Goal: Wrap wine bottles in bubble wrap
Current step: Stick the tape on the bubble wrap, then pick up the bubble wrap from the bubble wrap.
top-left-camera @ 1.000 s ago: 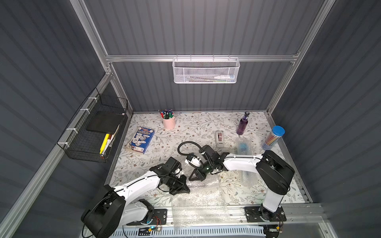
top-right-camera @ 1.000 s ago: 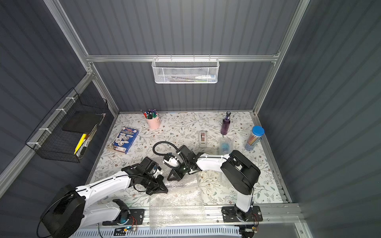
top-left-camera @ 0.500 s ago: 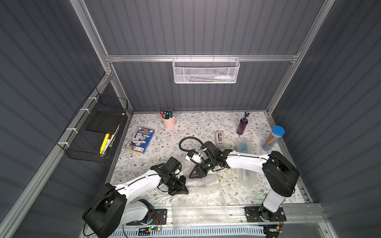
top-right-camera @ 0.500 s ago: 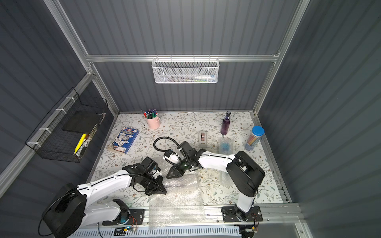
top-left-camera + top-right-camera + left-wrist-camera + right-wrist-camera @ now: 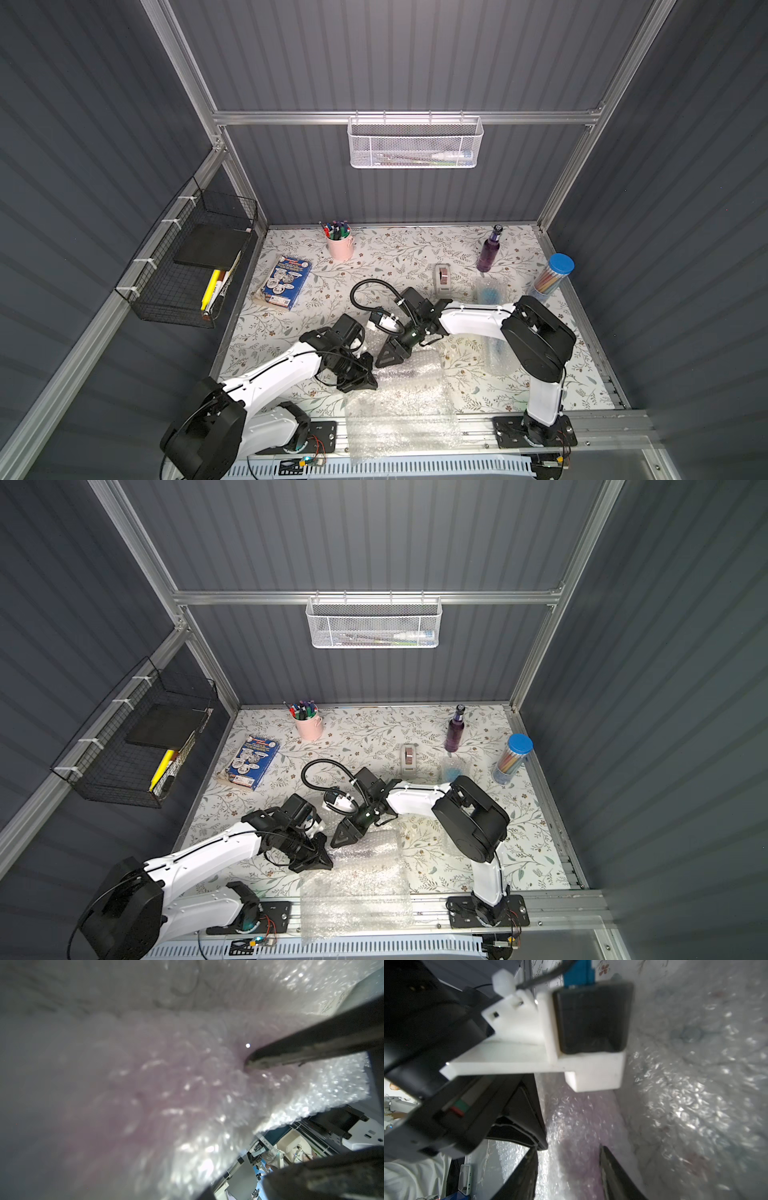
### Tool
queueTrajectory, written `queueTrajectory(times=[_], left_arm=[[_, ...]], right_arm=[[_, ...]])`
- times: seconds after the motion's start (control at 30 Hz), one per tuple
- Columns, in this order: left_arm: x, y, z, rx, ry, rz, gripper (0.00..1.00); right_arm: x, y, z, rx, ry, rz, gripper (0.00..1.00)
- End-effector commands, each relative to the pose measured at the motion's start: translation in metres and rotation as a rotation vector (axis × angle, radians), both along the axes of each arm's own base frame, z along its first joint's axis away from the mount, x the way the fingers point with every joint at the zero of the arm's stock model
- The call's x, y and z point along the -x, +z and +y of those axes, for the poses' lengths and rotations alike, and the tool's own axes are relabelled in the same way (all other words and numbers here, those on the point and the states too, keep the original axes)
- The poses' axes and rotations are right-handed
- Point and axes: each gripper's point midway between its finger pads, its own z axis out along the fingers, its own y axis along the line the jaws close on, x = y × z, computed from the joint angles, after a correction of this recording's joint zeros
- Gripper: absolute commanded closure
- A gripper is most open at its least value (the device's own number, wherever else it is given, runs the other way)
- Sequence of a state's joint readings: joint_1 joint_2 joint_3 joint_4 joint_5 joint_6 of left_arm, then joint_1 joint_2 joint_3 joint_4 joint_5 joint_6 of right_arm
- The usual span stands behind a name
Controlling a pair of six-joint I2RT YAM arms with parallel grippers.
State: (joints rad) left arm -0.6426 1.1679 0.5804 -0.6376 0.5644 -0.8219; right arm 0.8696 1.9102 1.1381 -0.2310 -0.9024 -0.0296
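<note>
Top views both show a clear, knobbly bubble wrap sheet (image 5: 399, 419) draped over the front rail (image 5: 582, 428). Beyond it the left gripper (image 5: 368, 384) is closed at the edge of a wrapped bottle (image 5: 409, 368), purple showing through the film; whether it pinches film I cannot tell. Astride that roll the right gripper (image 5: 567, 1147) stands with jaws parted. Farther back a blue bottle (image 5: 490, 293) sits in wrap, then a bare purple bottle (image 5: 488, 251) stands upright. A pink cup (image 5: 340, 249) holds markers (image 5: 336, 228).

In wrist views we saw the purple bottle (image 5: 133, 1109) only as a blur thru bubble wrap (image 5: 311, 1093); cap & label were hidden.
</note>
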Motion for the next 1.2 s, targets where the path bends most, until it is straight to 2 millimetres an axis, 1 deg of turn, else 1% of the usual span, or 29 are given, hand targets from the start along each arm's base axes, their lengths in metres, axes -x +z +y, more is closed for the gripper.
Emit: queueTrajectory(times=[0.0, 0.1, 0.2, 0.33, 0.43, 0.53, 0.6, 0.67, 0.73, 0.77, 0.87, 0.97, 1.17], left_arm=[[-0.008, 0.015, 0.008, -0.032, 0.005, -0.034, 0.98], [-0.022, 0.032, 0.013, -0.027, -0.002, -0.074, 0.93], [-0.037, 0.048, 0.022, -0.024, 0.009, -0.110, 0.91], [-0.053, 0.066, 0.033, -0.031, 0.014, -0.161, 0.90], [-0.063, 0.070, 0.038, -0.036, 0.010, -0.178, 0.90], [-0.072, 0.074, 0.043, -0.040, 0.016, -0.201, 0.90], [-0.079, 0.076, 0.048, -0.044, 0.022, -0.215, 0.90], [-0.084, 0.076, 0.052, -0.040, 0.028, -0.223, 0.90], [-0.087, 0.076, 0.055, -0.040, 0.027, -0.228, 0.90], [-0.089, 0.076, 0.056, -0.040, 0.028, -0.232, 0.90], [-0.095, 0.075, 0.055, -0.028, 0.025, -0.240, 0.90], [-0.099, 0.071, 0.056, -0.030, 0.016, -0.237, 0.90], [-0.105, 0.065, 0.054, -0.010, 0.007, -0.235, 0.90]], right_arm=[[0.015, -0.002, -0.012, 0.040, 0.067, -0.013, 0.47], [0.018, 0.005, -0.015, 0.025, 0.102, -0.083, 0.43], [0.022, 0.008, -0.016, 0.034, 0.154, -0.156, 0.40], [0.011, 0.026, -0.014, 0.011, 0.153, -0.311, 0.34], [0.009, 0.027, -0.012, -0.008, 0.168, -0.405, 0.29], [0.013, 0.022, -0.008, -0.014, 0.207, -0.409, 0.28], [0.017, 0.015, -0.004, -0.004, 0.238, -0.421, 0.27], [0.019, 0.001, -0.005, 0.043, 0.271, -0.420, 0.27], [0.016, -0.012, -0.010, 0.100, 0.290, -0.420, 0.25], [0.015, -0.015, -0.010, 0.109, 0.292, -0.426, 0.22], [0.014, -0.018, -0.009, 0.117, 0.304, -0.443, 0.22], [0.018, -0.030, -0.017, 0.185, 0.350, -0.501, 0.22], [0.010, -0.046, -0.031, 0.321, 0.385, -0.709, 0.22]])
